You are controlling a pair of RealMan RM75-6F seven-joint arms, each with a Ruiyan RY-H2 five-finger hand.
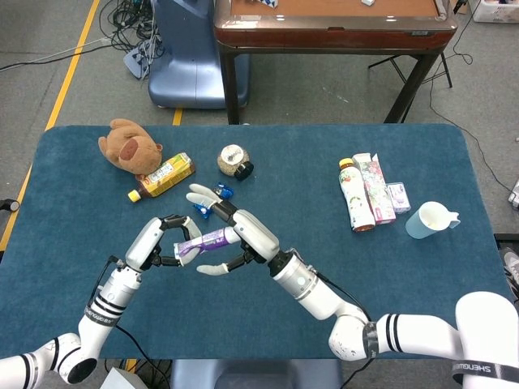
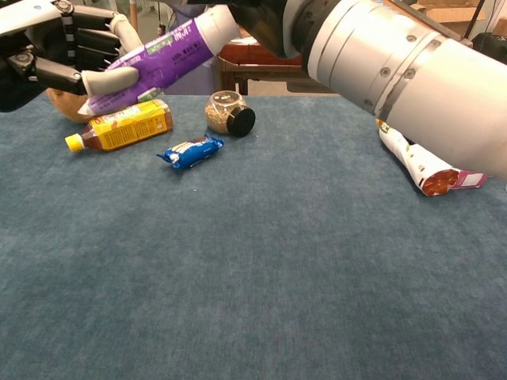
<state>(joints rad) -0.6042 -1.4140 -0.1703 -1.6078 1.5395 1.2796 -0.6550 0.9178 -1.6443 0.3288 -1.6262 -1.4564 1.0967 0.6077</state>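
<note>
Table (image 1: 422,275): blue cloth top, whole in the head view; the chest view cuts it off on all sides but the far one.
Right arm (image 2: 412,71): fills the upper right of the chest view and hides part of the white bottle (image 2: 416,162) and pink carton (image 2: 467,180) behind it.
Left hand (image 1: 166,241): fingers wrapped round the flat end of the purple tube (image 1: 207,241); in the chest view it is cut off by the left edge.
Right hand (image 1: 235,235): at the cap end of the tube, fingers spread above and below it; whether it really grips cannot be told. The chest view loses it past the top edge.
Purple tube: held in the air between the two hands, above the table's left half, tilted, cap end higher in the chest view.
Teddy bear (image 1: 128,146): far left; mostly hidden behind the left hand in the chest view.
Yellow bottle (image 1: 162,177): lying beside the bear.
Jar (image 1: 233,161): on its side, dark lid towards the robot.
Blue wrapper (image 2: 190,150): clear in the chest view; in the head view half hidden behind the right hand's fingers.
Cup (image 1: 430,219): far right, seen only from the head.
</note>
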